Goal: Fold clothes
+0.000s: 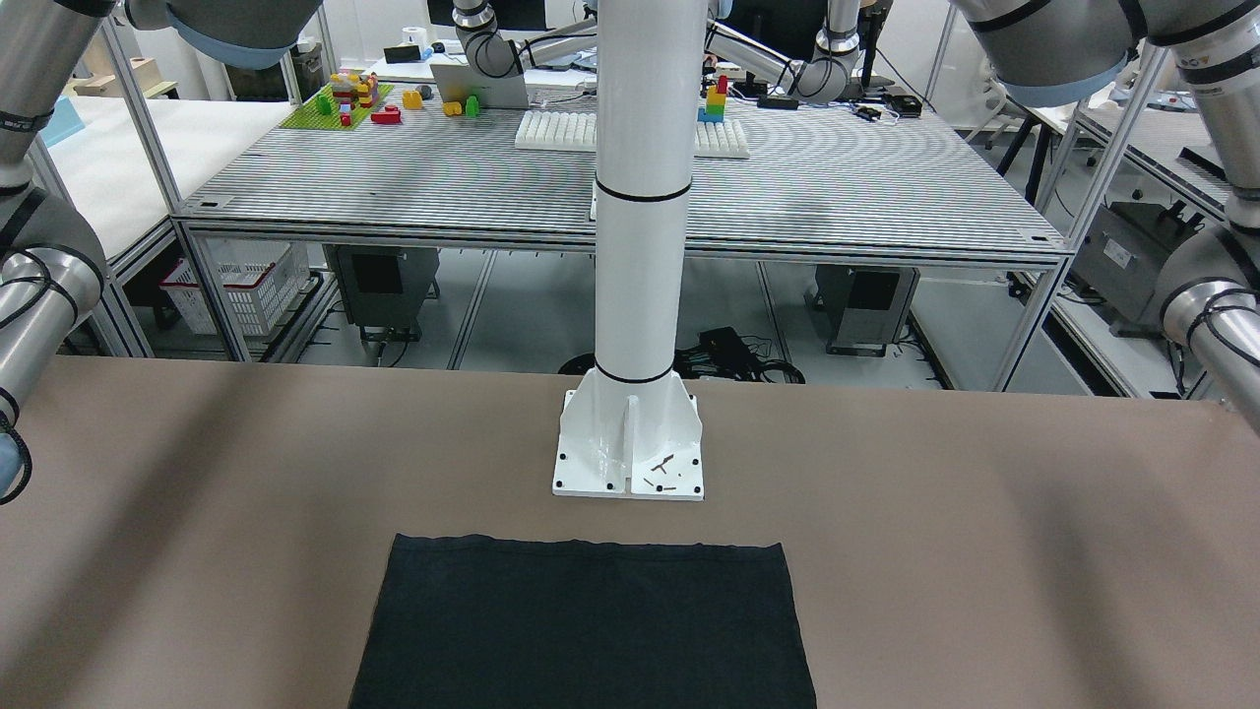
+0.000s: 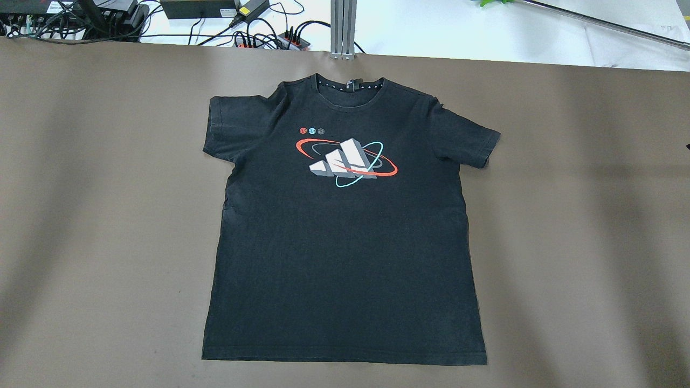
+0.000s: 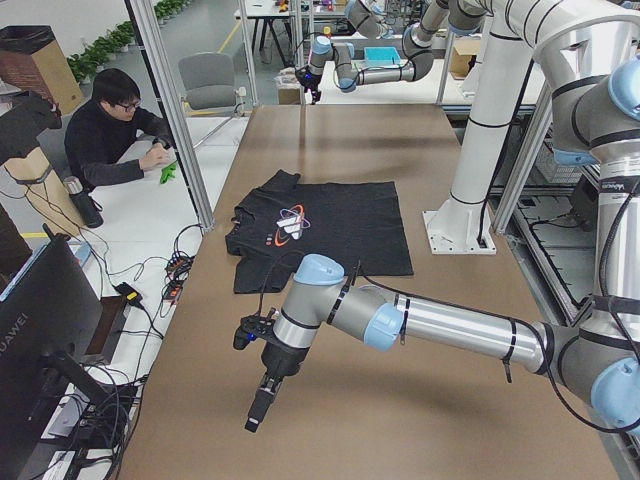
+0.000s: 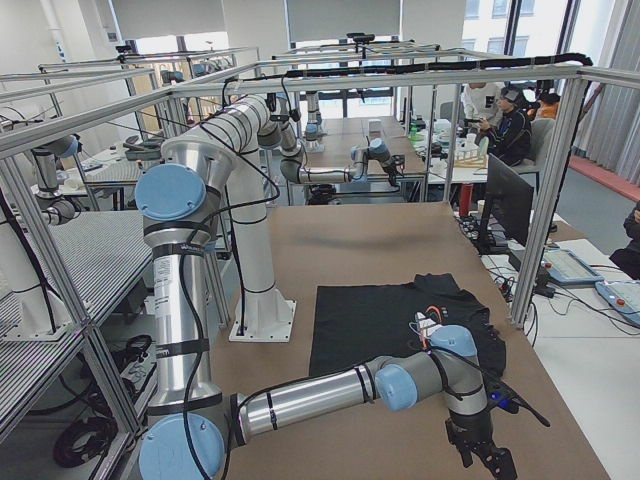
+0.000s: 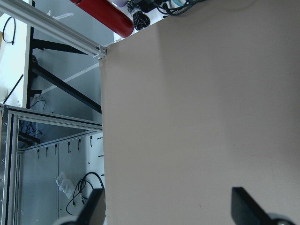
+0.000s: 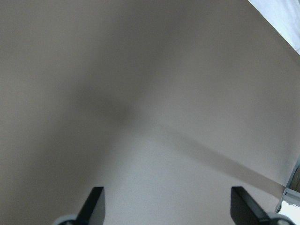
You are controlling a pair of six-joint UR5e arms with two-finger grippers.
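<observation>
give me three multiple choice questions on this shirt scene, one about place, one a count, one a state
1. In the overhead view, the T-shirt lies with its collar toward:
A the top edge
B the bottom edge
C the left edge

2. How many small round dots sit above the chest print?
A one
B three
C five

3. The left pincer is:
A shut on the T-shirt
B open over bare table
C shut and empty

Answers:
1. A, the neckline is at the top and the hem at the bottom.
2. B, a red, a blue and a grey dot show in a row.
3. B, the wrist view shows its fingers wide apart with only table beneath.
</observation>
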